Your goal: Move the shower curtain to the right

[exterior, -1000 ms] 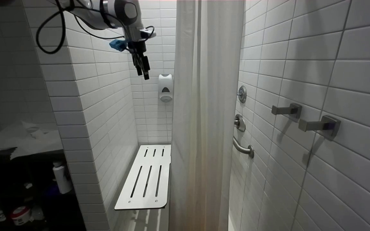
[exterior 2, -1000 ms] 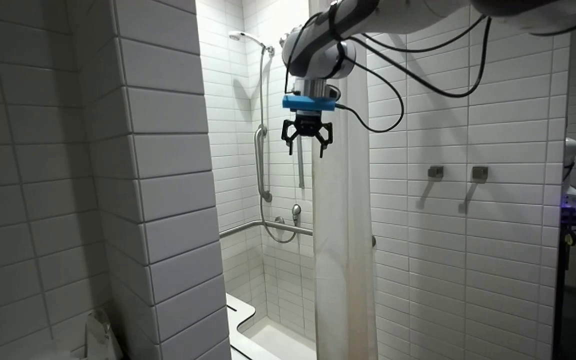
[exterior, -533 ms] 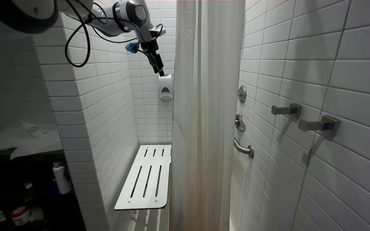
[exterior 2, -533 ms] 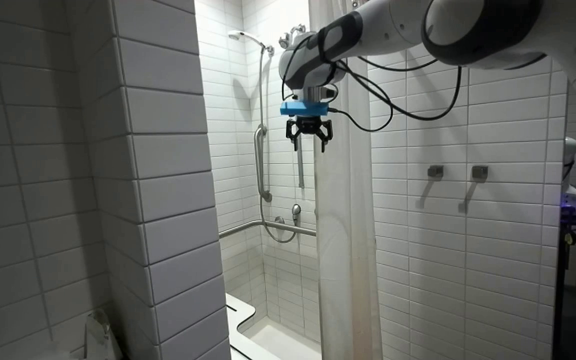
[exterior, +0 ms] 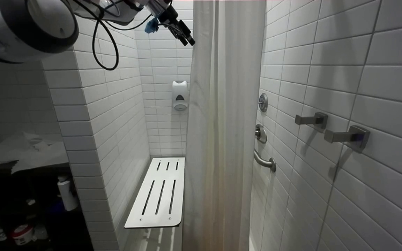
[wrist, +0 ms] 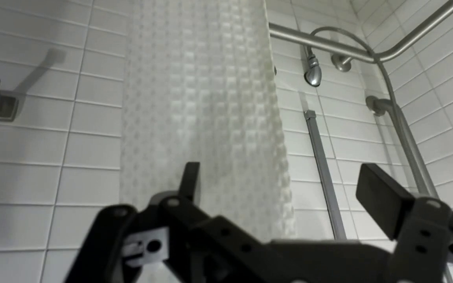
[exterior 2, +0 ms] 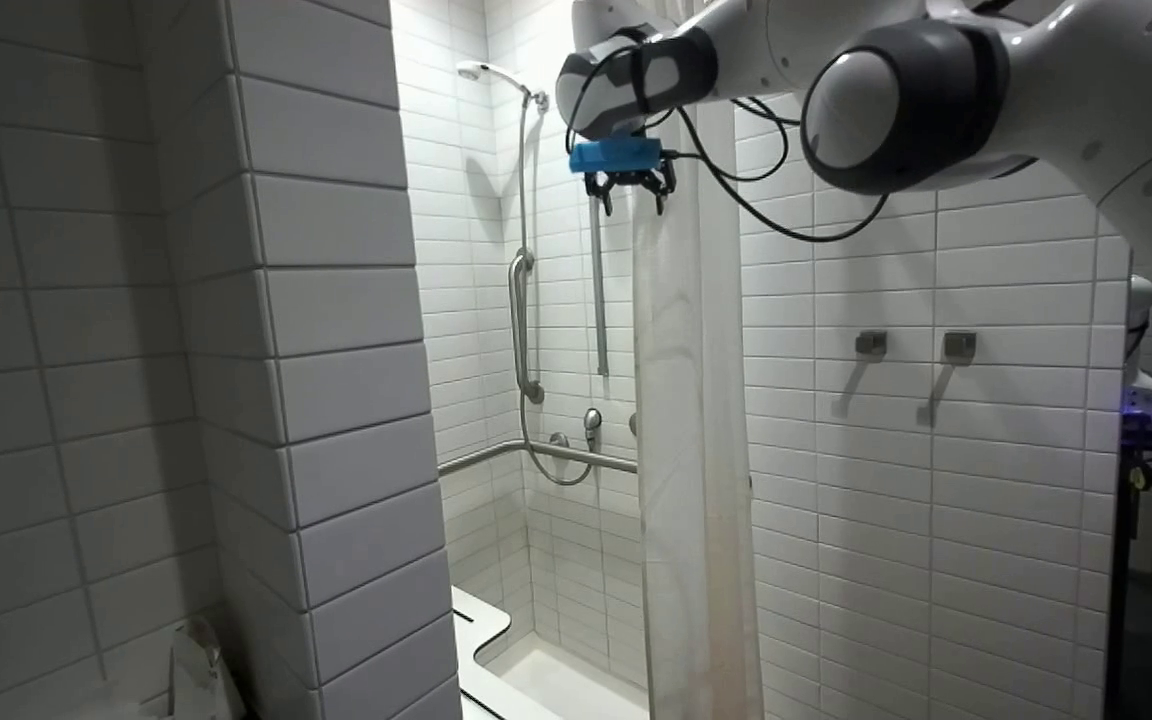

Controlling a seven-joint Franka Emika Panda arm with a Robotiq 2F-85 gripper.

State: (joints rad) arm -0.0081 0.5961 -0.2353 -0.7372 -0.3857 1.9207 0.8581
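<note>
The shower curtain (exterior: 223,125) is a tall off-white sheet with soft vertical folds. It hangs near the right tiled wall and also shows in an exterior view (exterior 2: 691,420). In the wrist view the curtain (wrist: 207,102) fills the middle, with its free edge between my two fingers. My gripper (exterior: 189,43) is high up at the curtain's near left edge, fingers tilted down toward it. It is open and empty in an exterior view (exterior 2: 634,208) and in the wrist view (wrist: 283,177). The left finger overlaps the curtain; the right one is past its edge. I cannot tell whether either touches.
A white slatted bench (exterior: 157,195) stands left of the curtain. A soap dispenser (exterior: 180,96) is on the back wall. Metal hooks (exterior: 314,120) stick out of the right wall. A tiled wall corner (exterior 2: 336,380) and a grab bar (exterior 2: 481,456) also show.
My gripper has moved toward the curtain and then up, with its fingers tilting more toward it. It stays open. The curtain's edge has shifted slightly in the exterior views.
</note>
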